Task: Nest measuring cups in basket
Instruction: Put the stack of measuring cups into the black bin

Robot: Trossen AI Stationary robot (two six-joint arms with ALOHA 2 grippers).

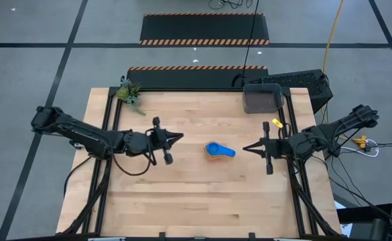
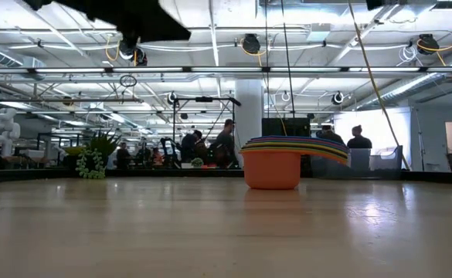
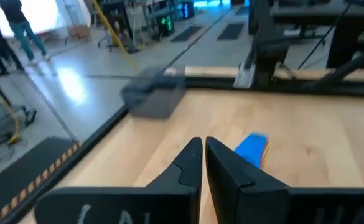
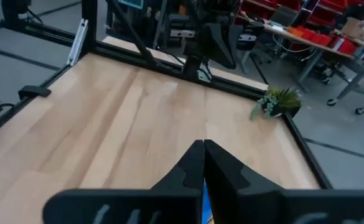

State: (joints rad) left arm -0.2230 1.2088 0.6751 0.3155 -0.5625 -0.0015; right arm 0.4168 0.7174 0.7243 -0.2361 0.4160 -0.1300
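The surface (image 1: pixel 196 194) is pale wood in long glued strips, smooth with a soft sheen that mirrors the room lights. The cups (image 1: pixel 217 150) at its middle look like smooth, slightly glossy plastic, blue on top, orange (image 2: pixel 271 170) beneath. The basket (image 1: pixel 263 98) at the far right is matt dark grey plastic. Both tools, left (image 3: pixel 203 163) and right (image 4: pixel 203 165), have matt black fingers.

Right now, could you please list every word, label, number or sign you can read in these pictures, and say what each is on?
None can be read.
Left gripper: pale marks on its body, too blurred to read.
Right gripper: similar pale marks, also unreadable.
Measuring cups, basket, table: no lettering visible.
Floor mats: orange and black hazard stripes only, no words.
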